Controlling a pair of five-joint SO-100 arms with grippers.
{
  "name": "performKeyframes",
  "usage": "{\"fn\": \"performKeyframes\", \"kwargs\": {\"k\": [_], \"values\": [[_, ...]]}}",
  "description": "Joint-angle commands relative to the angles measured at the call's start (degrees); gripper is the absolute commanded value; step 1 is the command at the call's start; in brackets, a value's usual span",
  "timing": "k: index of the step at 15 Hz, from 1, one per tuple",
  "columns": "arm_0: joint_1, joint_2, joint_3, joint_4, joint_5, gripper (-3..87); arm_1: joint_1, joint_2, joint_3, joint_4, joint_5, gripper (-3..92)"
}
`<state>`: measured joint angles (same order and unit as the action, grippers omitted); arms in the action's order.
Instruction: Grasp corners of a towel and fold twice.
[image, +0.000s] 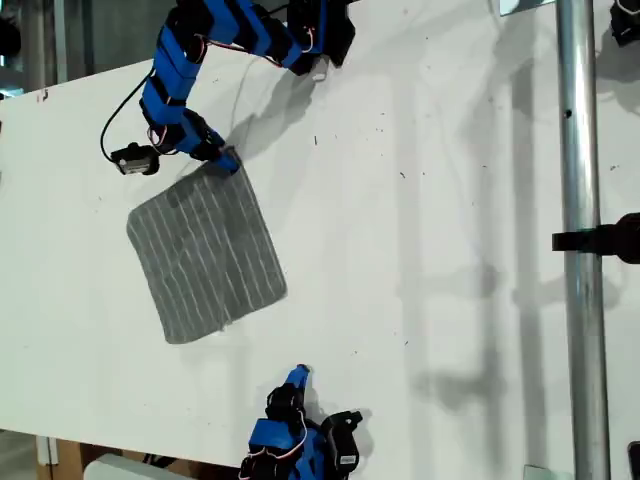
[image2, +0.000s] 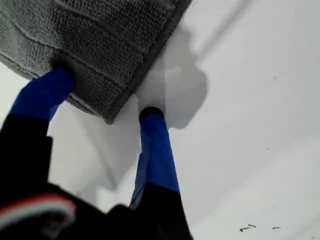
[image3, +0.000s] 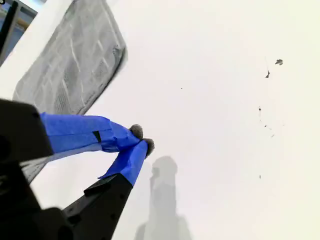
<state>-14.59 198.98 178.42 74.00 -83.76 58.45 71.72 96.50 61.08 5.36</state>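
Near the tabletop's (image: 450, 250) far edge, my first gripper (image2: 107, 92) straddles a towel (image: 205, 255) corner (image2: 109, 117), jaws wide (my second gripper (image3: 142, 140) is closed, empty).

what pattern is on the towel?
Grey with fine pale parallel stripes; the towel shows best in the exterior view.

A: Which items are cropped? 
B: The towel (image2: 95, 45) runs off the first wrist view's frame; the pole (image: 580, 240) exits the exterior view's top and bottom edges.
A: Obscured? 
B: One fingertip (image2: 55, 82) covers towel fabric.
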Motion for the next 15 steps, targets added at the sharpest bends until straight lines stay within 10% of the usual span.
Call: {"fn": "performKeyframes", "kwargs": {"k": [1,7,12,15], "values": [[-0.79,0.18,0.35,-0.70,-0.97,-2.6,-0.88,0.00,-2.20,-0.44,0.70,-0.2],[-4.83,-2.64,-6.77,-5.27,2.20,-2.6,-4.48,-0.26,-2.29,-1.93,1.23,-0.2],[-11.51,-64.86,-51.59,-14.41,19.16,-2.6,-4.92,-0.26,-2.29,-2.02,1.05,-0.2],[-12.66,-97.12,-84.46,-3.60,26.02,-2.6,-5.36,-0.26,-2.20,-2.02,1.14,-0.2]]}}
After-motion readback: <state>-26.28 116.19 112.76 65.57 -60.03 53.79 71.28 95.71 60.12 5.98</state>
